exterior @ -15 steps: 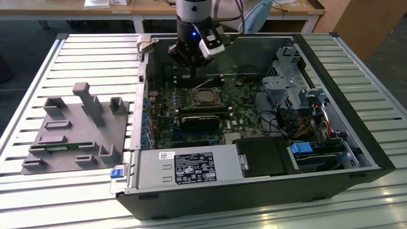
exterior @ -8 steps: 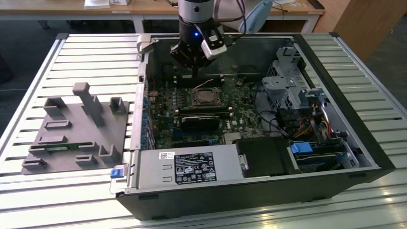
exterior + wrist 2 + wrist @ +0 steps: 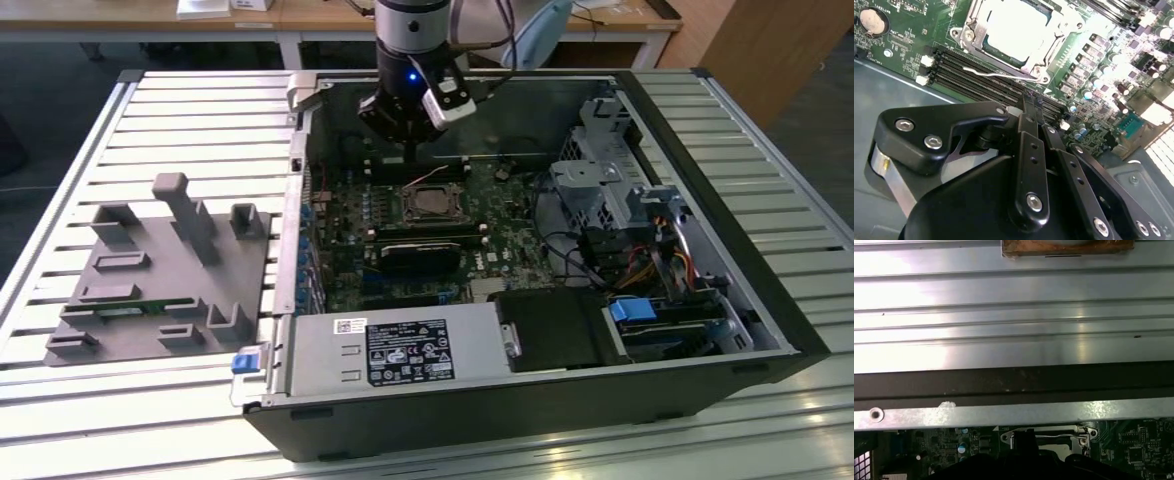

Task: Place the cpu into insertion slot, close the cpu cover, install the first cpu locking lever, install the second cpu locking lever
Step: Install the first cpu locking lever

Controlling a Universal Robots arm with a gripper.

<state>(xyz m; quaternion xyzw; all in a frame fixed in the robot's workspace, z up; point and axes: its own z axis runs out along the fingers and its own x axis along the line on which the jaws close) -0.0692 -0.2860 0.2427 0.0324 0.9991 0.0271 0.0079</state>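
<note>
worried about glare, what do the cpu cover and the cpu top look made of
The cpu cover: probably bare metal, silver and shiny, edges catching bright highlights. The cpu: top looks like flat pale metal, but glare washes it out.

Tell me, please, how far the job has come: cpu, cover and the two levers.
Looks done: the cpu sits in the slot, and the cover lies flat around it. In hand: the gripper, shut and empty, has its tip close to one lever that lies along the memory slots. Left to do: the levers; I cannot tell whether either is latched.
</note>
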